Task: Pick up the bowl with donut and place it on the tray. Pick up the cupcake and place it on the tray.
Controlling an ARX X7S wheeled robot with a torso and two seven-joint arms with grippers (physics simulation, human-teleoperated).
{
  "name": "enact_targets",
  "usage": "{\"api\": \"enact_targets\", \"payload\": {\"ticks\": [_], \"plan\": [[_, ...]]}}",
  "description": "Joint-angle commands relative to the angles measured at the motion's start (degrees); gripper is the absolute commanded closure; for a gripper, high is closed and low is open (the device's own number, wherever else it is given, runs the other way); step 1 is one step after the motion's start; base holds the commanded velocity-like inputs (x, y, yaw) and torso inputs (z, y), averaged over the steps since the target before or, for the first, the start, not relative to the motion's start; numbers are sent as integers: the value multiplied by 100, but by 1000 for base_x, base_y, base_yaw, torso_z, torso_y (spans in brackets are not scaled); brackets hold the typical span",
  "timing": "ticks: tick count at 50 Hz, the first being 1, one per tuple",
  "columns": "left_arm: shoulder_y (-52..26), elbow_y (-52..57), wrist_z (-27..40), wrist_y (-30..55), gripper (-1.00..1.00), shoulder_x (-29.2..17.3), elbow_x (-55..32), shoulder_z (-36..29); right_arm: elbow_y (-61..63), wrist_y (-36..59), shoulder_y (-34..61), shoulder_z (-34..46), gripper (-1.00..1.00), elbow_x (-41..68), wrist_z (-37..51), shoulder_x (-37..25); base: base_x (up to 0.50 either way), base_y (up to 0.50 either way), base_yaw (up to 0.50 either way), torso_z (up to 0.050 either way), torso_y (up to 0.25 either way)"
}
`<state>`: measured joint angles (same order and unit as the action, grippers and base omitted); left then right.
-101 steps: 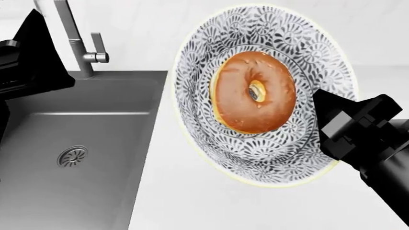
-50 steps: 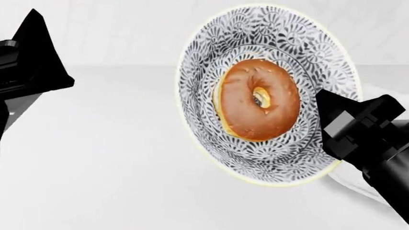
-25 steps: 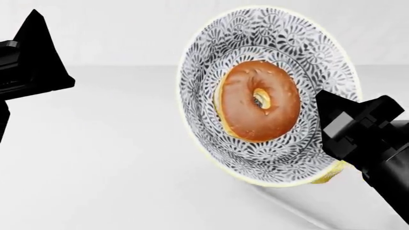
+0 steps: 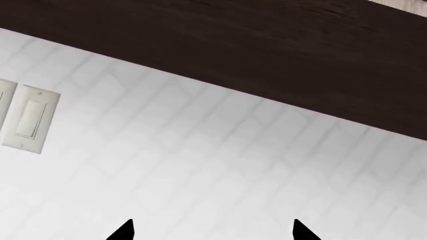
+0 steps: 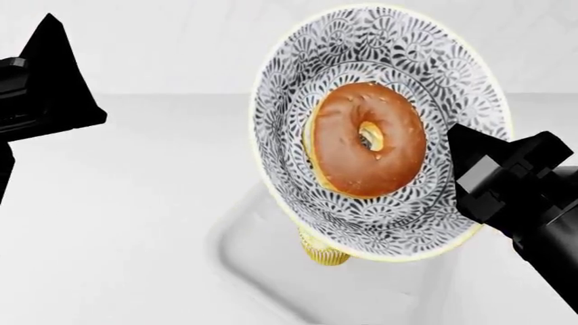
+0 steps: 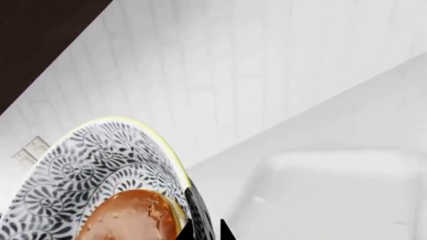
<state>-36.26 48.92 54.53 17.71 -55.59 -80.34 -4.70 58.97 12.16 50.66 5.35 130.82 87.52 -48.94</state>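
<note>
The bowl (image 5: 384, 128), donut (image 5: 366, 139) inside, hangs tilted, pinched at its right rim by the right gripper (image 5: 470, 179). The tray (image 5: 253, 254) and cupcake (image 5: 323, 252) have just come into view beneath; lowering looks next. Left gripper (image 4: 210, 231) spread, empty.
</note>
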Motion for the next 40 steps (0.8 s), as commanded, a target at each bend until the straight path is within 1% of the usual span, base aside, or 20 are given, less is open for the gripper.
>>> {"api": "enact_targets", "payload": {"ticks": [1, 16, 24, 33, 40], "plan": [[-22, -12, 9, 7, -100, -7, -8, 13, -25, -13, 48, -78, 100, -27, -55, -10, 0, 0, 0, 0, 0], [4, 0, 6, 17, -100, 1, 15, 6, -107, -80, -231, -339, 100, -140, -167, -167, 0, 0, 0, 0, 1], [-41, -58, 9, 28, -100, 8, 13, 2, -514, 49, -677, -506, 100, -408, -529, -276, 0, 0, 0, 0, 0], [-57, -74, 17, 23, -100, 1, -13, 21, -1434, 280, 112, 72, 100, -406, -495, -252, 0, 0, 0, 0, 1], [-71, -94, 13, 14, -100, -13, -52, 44, -2031, 425, 409, 411, 100, -568, -560, -146, 0, 0, 0, 1, 0]]}}
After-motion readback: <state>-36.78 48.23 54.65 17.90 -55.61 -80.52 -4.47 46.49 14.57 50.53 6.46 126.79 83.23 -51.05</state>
